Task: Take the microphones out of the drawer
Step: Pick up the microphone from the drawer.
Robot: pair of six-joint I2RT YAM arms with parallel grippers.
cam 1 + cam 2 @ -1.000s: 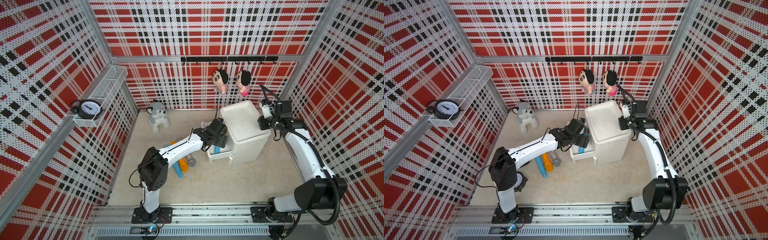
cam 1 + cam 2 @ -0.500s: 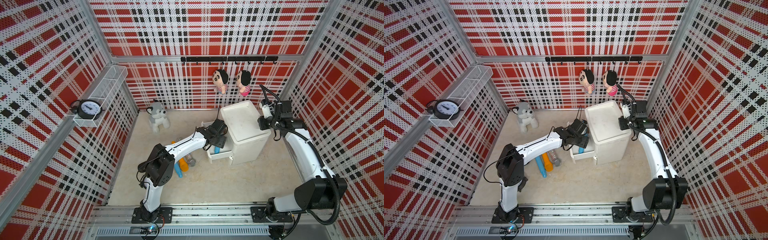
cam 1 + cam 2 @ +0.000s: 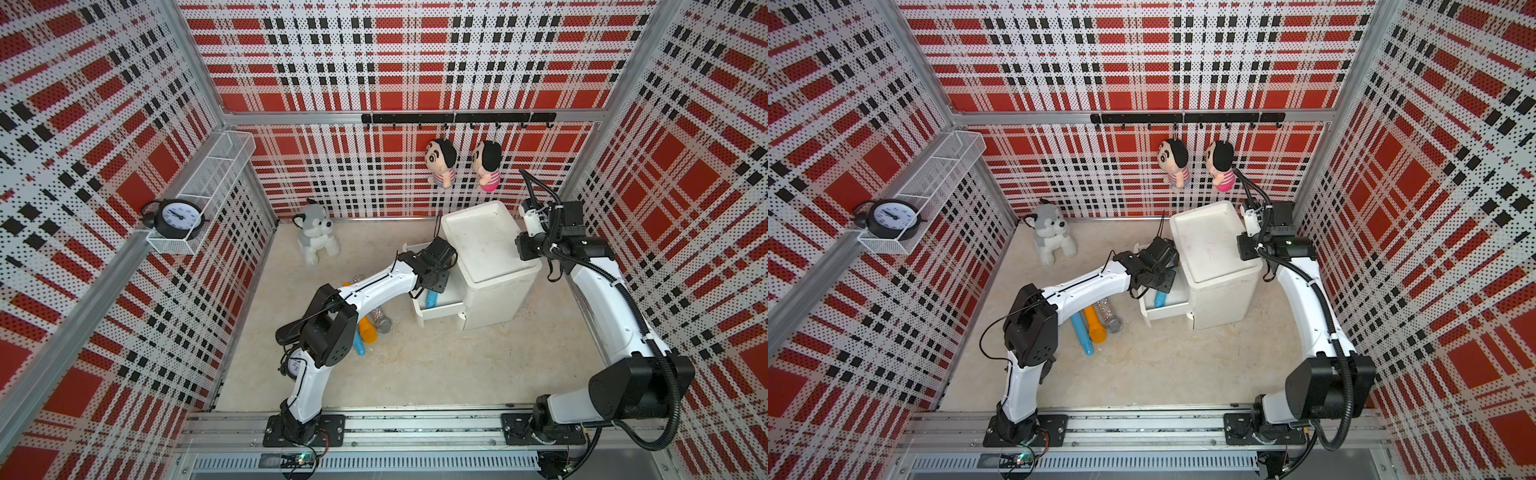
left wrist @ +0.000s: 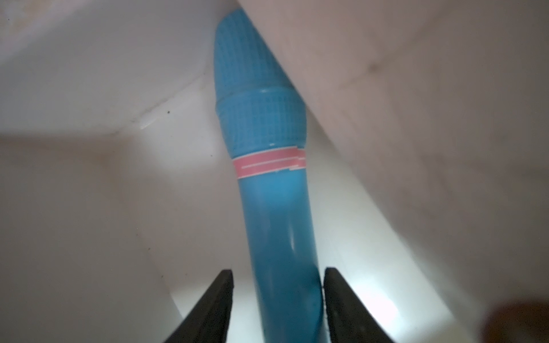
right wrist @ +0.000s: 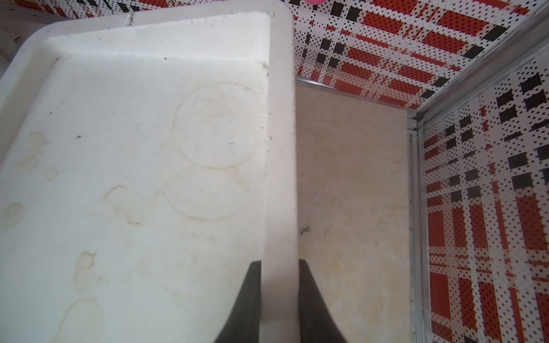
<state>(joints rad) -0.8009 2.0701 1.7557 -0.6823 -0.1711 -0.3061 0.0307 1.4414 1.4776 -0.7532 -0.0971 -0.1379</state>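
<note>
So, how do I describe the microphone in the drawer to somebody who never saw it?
Near the back wall stands a white cabinet with one drawer pulled open. Inside lies the microphone: blue with a pink band below its head, while the other microphones lie on the floor.

Mics, four: blue mic [image 3: 1160,298] in the drawer [image 3: 1167,311], three loose outside it — second blue mic [image 3: 1080,332], orange mic [image 3: 1094,326], silver mic [image 3: 1111,318].
Clocks, two: shelf clock [image 3: 892,218], second clock [image 3: 296,365] half hidden behind the left arm [image 3: 374,286].
Dolls, two — red-striped doll [image 3: 1174,162], pink doll [image 3: 1221,164].
Plush dog [image 3: 1050,235], one.
Cabinet [image 3: 1221,299], one.
Wire shelf [image 3: 942,166], one.
Hook rail [image 3: 1183,118], one.
Arms, two, counting the right arm [image 3: 602,291].
</note>
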